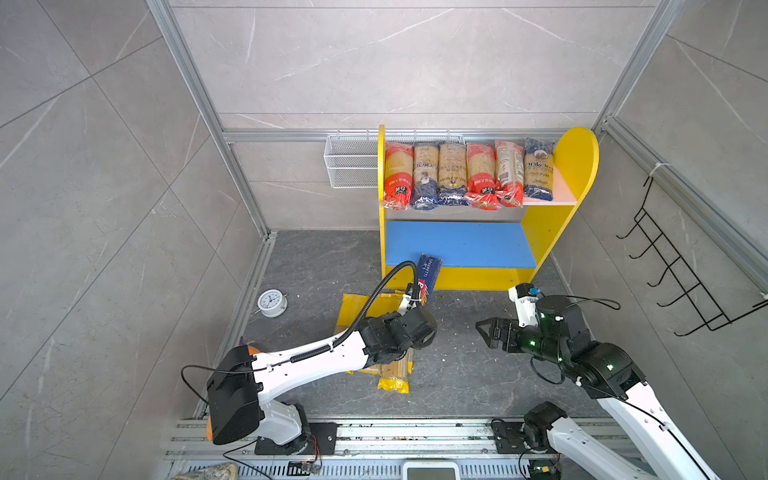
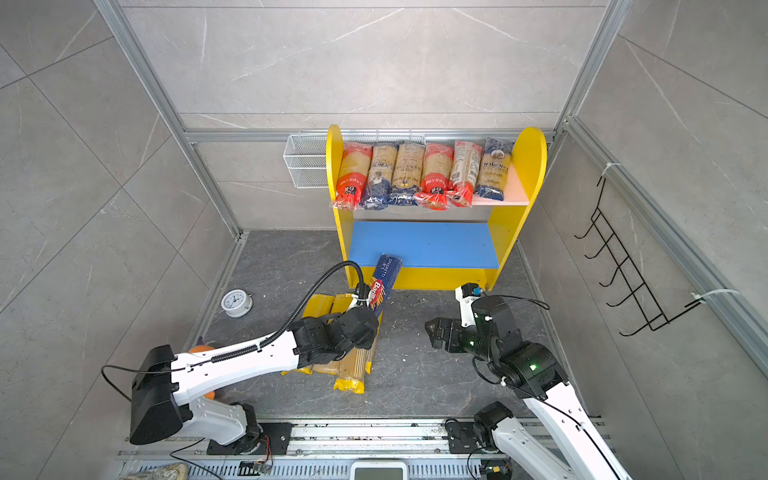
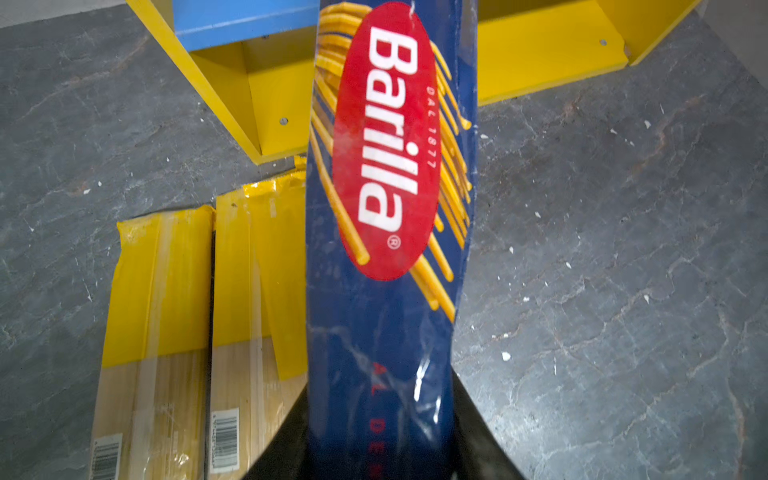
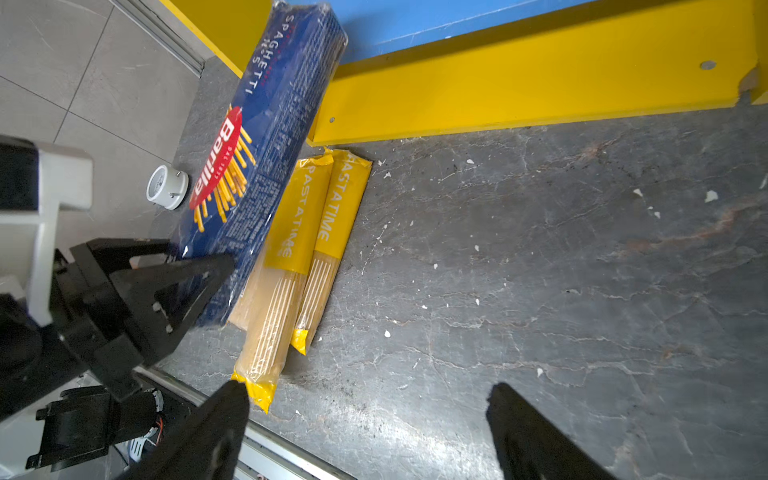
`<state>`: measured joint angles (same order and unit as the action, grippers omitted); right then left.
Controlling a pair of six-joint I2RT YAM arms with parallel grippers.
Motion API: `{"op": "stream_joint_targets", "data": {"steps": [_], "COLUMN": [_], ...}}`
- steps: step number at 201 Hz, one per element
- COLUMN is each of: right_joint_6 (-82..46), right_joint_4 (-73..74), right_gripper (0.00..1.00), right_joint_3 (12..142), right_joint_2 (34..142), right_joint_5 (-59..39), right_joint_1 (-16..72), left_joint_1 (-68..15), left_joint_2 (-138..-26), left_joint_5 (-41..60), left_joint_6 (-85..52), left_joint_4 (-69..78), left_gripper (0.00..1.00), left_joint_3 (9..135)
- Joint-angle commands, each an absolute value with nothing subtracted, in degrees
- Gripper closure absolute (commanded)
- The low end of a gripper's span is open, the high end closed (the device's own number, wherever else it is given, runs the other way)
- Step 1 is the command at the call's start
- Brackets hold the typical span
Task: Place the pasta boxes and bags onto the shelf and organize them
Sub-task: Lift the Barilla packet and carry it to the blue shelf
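L gripper [image 3: 380, 419] clamps Barilla box [image 3: 386, 166]; yellow-ended spaghetti packs [image 3: 158, 291] lie beside it, shelf [image 3: 540, 54] just beyond.

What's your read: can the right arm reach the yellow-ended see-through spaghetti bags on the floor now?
Probably yes. The right gripper is open and empty, with bare floor between it and the nearest yellow-ended bags. The left gripper, holding the dark-blue Barilla box, overhangs the far ones.
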<state>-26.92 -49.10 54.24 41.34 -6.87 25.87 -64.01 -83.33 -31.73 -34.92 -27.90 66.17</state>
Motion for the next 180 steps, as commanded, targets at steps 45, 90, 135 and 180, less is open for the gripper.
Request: {"op": "stream_joint_targets", "data": {"steps": [45, 90, 135, 180], "right_joint_6": [-24.2, -23.0, -22.2, -22.0], "right_joint_4": [-50.8, -51.0, -51.6, -51.7], "right_gripper": [0.06, 0.06, 0.06, 0.06], "right_joint_3": [57.3, 57.6, 58.5, 59.5], "right_joint_2": [41.3, 42.2, 42.9, 43.6], "right_joint_5": [-4.5, -3.7, -2.3, -1.9], "right_joint_1": [26.2, 26.2, 26.2, 26.2], "left_joint_1": [-55.5, -52.2, -49.5, -47.2], "left_joint_2": [-89.0, -97.6, -103.7, -106.5], "left_joint_5": [-37.6, -37.9, -38.9, -39.1], "left_joint_6": [-27.4, -23.9, -24.8, -25.4], "left_joint_4": [-11.0, -9.6, -8.9, -10.1], "left_gripper": [1.00, 1.00, 1.00, 1.00], "left_joint_3": [76.7, 86.3, 92.2, 95.1]}}
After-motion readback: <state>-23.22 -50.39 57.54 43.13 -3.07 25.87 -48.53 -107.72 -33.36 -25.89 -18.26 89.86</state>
